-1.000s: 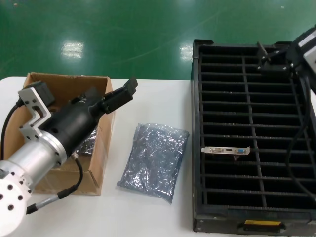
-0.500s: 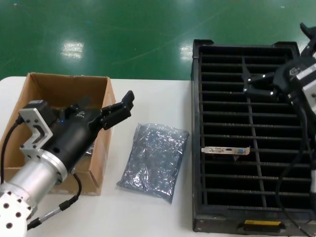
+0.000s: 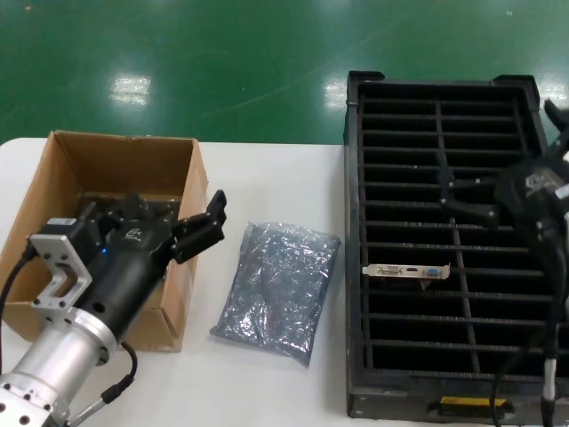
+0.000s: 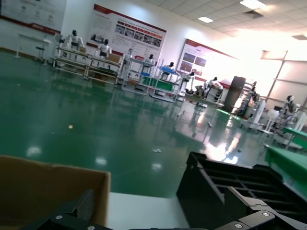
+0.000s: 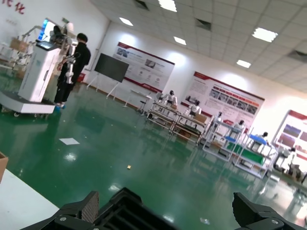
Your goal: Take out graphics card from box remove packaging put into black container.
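The graphics card (image 3: 407, 270) stands on edge in a slot of the black container's (image 3: 355, 178) left column, silver bracket up, with nothing holding it. Flat on the white table between box and container lies the crinkled grey packaging (image 3: 277, 289). My left gripper (image 3: 206, 224) hovers open over the right wall of the brown box (image 3: 107, 165); that wrist view shows the box wall (image 4: 48, 191) and the container's corner (image 4: 211, 187) between wide-spread fingers. Above the container's right column my right gripper (image 3: 460, 197) is open and empty, well beyond the card.
The white table (image 3: 267, 178) ends at a green floor (image 3: 222, 62) behind. My left arm covers most of the box's inside. A yellow label (image 3: 471, 406) marks the container's near end. In the right wrist view only the container's far corner (image 5: 124, 211) shows.
My right gripper has come from the container's far end towards its middle. My left arm has drawn back and lowered, its gripper now nearer the box's right wall.
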Controlling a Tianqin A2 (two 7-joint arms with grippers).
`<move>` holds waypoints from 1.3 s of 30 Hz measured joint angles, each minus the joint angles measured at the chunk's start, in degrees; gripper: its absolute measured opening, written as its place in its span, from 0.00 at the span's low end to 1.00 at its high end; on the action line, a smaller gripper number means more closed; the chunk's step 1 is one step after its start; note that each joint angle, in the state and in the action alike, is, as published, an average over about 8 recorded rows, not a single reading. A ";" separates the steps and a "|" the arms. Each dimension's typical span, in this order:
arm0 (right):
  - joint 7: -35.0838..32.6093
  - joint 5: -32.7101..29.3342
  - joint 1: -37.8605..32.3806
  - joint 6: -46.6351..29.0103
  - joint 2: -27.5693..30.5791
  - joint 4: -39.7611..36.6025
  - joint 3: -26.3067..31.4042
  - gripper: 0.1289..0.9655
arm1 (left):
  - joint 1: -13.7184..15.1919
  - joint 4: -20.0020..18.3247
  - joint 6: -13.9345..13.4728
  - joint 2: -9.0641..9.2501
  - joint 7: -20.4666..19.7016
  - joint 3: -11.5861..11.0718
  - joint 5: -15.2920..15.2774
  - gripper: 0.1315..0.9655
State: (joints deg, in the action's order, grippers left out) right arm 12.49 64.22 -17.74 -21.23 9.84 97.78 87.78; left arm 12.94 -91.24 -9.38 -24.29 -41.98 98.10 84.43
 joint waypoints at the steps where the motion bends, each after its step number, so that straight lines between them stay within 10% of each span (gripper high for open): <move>1: -0.39 1.22 0.56 0.67 0.23 -0.19 0.12 1.00 | -0.41 -0.01 0.29 0.22 1.32 -0.20 0.59 1.00; 28: -10.70 33.34 15.21 18.19 6.30 -5.23 3.34 1.00 | -11.09 -0.37 8.03 6.08 35.97 -5.50 16.02 1.00; 39: -11.52 35.86 16.36 19.57 6.77 -5.63 3.59 1.00 | -11.93 -0.40 8.64 6.54 38.69 -5.92 17.24 1.00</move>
State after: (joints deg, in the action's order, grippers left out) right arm 0.97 100.09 -1.39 -1.66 16.61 92.15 91.37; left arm 1.01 -91.64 -0.73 -17.74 -3.28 92.18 101.67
